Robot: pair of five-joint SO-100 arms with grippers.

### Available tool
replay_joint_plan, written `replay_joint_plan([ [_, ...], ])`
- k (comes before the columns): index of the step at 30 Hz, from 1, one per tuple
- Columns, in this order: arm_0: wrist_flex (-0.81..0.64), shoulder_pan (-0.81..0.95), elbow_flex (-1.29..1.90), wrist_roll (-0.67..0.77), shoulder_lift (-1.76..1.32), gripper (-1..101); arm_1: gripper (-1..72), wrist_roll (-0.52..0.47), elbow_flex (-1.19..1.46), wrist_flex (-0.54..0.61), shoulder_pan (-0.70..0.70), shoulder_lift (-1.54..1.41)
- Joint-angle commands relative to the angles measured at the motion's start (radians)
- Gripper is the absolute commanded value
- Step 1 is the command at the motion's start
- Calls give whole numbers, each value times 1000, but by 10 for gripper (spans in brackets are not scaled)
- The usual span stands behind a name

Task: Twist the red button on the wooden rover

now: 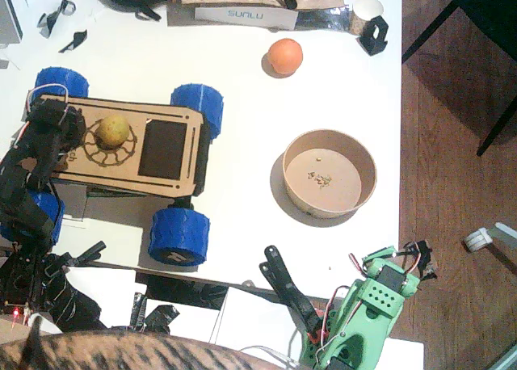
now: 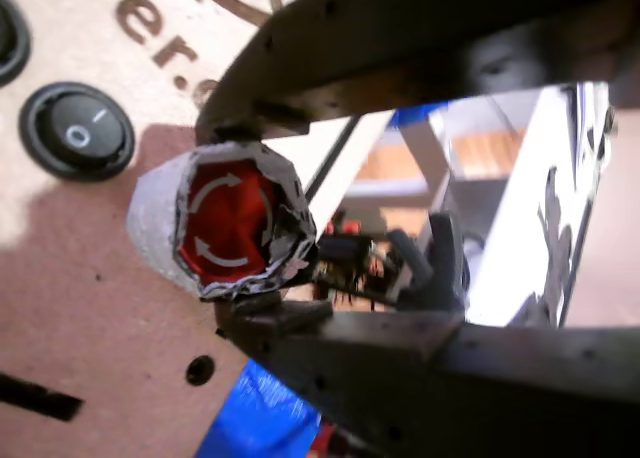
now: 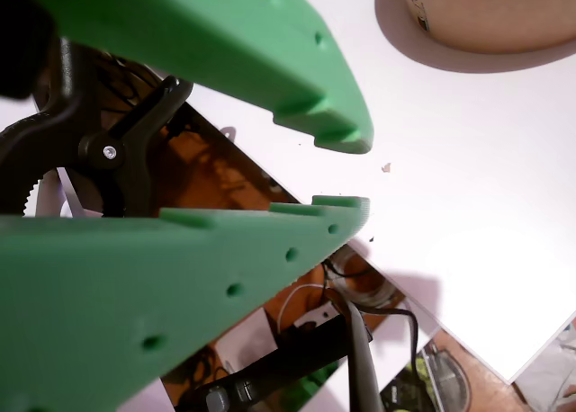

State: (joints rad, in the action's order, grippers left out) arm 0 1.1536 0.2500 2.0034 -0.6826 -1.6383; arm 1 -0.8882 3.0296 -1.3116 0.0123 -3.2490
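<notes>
Red button (image 2: 228, 223) gripped between the black jaws of the left gripper (image 2: 240, 223) at centre-left of a wrist view, one jaw above and one below its silver-grey collar; curved white arrows on the cap plainly legible. Sits at the left end of the wooden rover (image 1: 121, 148), hidden under the left gripper (image 1: 56, 132) at the left edge of the fixed view. Grasp looks made; actual twist likely yet to be done or only just under way, though impossible to judge from the arrows alone.

Moving rightward across the deck: black rocker switch (image 2: 77, 131) just left of the button, close enough to get nudged; yellowish ball (image 1: 114, 131) resting in the spoked cutout; black square panel (image 1: 162, 149); blue wheels (image 1: 179, 235) at the corners. Further right, well clear: orange ball (image 1: 285, 56) at upper centre, round bowl (image 1: 329, 173) with crumbs. Lower right: right gripper (image 3: 346, 174), green, jaws narrowly parted on nothing, parked above the white table (image 1: 242, 87). Nothing blocking the twist.
</notes>
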Motion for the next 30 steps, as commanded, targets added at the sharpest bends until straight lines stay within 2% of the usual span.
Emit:
replay_joint_plan([
  [1,-2,137,-37,-55,-84,2,25,-11,-5,-2,8,-2],
  [19,23,212,-35,-279,-57,2,25,-11,-5,-2,8,-2],
  [26,32,241,-35,-410,-48,1,25,-11,-5,-2,8,-2],
  [30,25,238,-37,-411,-34,1,25,-11,-5,-2,8,-2],
])
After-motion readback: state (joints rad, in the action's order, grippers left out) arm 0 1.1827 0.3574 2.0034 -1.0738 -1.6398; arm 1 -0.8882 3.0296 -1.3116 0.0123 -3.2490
